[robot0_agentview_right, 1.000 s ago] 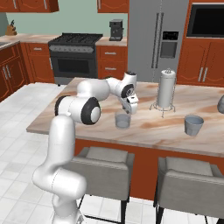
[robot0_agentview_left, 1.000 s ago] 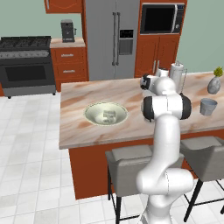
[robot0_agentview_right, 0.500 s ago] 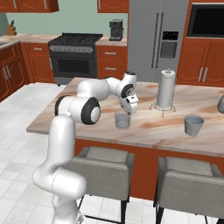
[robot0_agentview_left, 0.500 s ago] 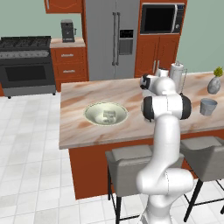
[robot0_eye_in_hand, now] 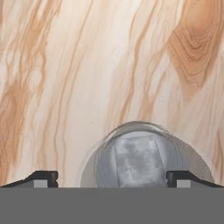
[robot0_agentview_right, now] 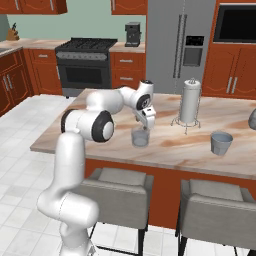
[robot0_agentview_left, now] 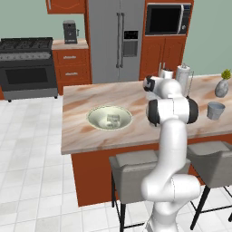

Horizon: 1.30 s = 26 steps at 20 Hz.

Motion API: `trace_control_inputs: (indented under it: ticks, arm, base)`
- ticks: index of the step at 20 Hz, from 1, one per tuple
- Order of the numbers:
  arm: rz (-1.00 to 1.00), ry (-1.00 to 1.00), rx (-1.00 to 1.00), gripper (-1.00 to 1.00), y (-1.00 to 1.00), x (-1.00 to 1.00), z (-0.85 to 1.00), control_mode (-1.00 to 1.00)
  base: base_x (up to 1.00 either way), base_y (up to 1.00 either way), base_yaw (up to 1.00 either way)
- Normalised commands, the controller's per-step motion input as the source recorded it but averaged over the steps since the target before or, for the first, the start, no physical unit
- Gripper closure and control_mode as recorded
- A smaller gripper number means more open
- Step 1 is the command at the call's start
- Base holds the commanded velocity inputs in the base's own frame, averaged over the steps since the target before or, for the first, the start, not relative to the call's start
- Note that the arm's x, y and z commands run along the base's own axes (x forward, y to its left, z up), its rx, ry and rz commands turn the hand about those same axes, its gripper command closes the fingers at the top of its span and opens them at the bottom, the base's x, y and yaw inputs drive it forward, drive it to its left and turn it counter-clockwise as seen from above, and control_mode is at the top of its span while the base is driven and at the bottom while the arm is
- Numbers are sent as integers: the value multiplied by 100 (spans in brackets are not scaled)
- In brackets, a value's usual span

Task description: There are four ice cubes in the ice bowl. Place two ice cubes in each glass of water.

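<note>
hovering released over the short grey-blue clear tumbler (robot0_eye_in_hand: 146,157) with a pale cube inside, the gripper (robot0_eye_in_hand: 111,178) should lift straight up before swinging to the cream-green bowl (robot0_agentview_left: 93,118) at nine o'clock.

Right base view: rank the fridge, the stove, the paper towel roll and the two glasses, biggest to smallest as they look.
1. fridge
2. stove
3. paper towel roll
4. The two glasses, one under the gripper and one farther right, look about alike; not ranked.
</note>
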Motion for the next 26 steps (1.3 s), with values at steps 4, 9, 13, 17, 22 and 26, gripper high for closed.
trace_control_inputs:
  ticks: [4, 9, 13, 17, 22, 26]
  arm:
    - [0, -3, 0, -100, 15, -12, 14, -100]
    - [0, 0, 0, -100, 18, -26, 7, -100]
    - [0, 0, 0, -100, 28, -26, 8, -100]
    - [11, 0, -2, -100, 48, -10, 0, -100]
    - [18, 0, -6, -100, 47, -11, 0, -100]
    - [17, 0, -18, -100, 46, -1, 0, -100]
  base:
    - [0, 0, 0]
    - [0, 0, 0]
    - [0, 0, 0]
    - [0, 0, 0]
    - [0, 0, 0]
    - [0, 0, 0]
